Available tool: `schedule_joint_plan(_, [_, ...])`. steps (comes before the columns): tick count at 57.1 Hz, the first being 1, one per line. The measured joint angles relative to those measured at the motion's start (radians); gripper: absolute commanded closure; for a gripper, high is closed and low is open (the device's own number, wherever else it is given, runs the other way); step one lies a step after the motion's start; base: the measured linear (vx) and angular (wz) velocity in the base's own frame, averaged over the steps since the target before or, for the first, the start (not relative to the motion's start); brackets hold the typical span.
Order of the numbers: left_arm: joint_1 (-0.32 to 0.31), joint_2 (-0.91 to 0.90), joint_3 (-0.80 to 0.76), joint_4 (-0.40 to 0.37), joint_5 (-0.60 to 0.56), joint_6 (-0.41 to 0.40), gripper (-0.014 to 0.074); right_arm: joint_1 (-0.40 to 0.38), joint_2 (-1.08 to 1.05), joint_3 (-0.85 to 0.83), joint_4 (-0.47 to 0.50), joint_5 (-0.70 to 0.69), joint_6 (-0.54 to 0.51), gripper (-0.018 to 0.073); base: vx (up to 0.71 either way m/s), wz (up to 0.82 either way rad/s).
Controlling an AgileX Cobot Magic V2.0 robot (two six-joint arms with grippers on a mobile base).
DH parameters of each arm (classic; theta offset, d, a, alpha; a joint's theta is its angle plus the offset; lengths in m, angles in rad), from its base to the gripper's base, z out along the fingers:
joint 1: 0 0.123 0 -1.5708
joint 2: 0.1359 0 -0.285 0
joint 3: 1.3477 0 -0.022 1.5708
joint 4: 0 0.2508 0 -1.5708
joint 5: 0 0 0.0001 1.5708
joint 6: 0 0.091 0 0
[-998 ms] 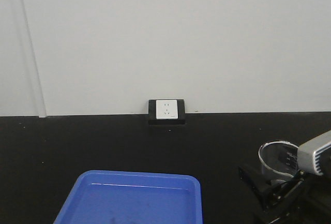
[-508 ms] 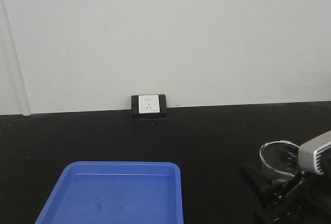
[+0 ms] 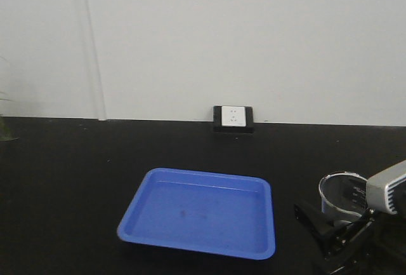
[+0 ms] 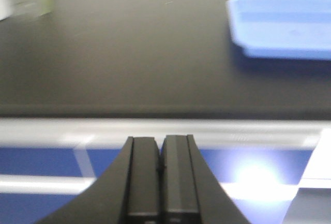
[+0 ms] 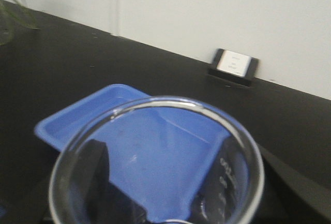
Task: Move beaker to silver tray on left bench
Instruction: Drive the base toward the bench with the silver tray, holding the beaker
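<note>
Facing the bench (image 3: pixel 63 180) with the blue tray (image 3: pixel 203 214) near centre, my right gripper (image 3: pixel 344 223) pinches the beaker (image 3: pixel 342 192) at near right. Expect glass to be light, rigid, slippery and fragile; grip the straight wall below the rim. My left gripper (image 4: pixel 160 182) is pressed together, empty. No silver tray in view.

black left tool (image 4: pixel 159 142); grey wrist housing (image 3: pixel 387 189)

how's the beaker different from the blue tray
The beaker is clear glass, a round upright cylinder; the blue tray is opaque plastic, shallow and rectangular. The beaker sits gripped in the right end effector, while the blue tray lies flat on the black bench. Both look empty.
</note>
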Motion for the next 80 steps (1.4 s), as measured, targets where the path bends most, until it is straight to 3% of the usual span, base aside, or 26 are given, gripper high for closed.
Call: schedule_joint_plan(80, [0.000,0.000,0.000,0.000,0.000,0.000,0.0595,-0.001,0.000,0.000,0.002,-0.001,0.000,0.0567,-0.31,0.51])
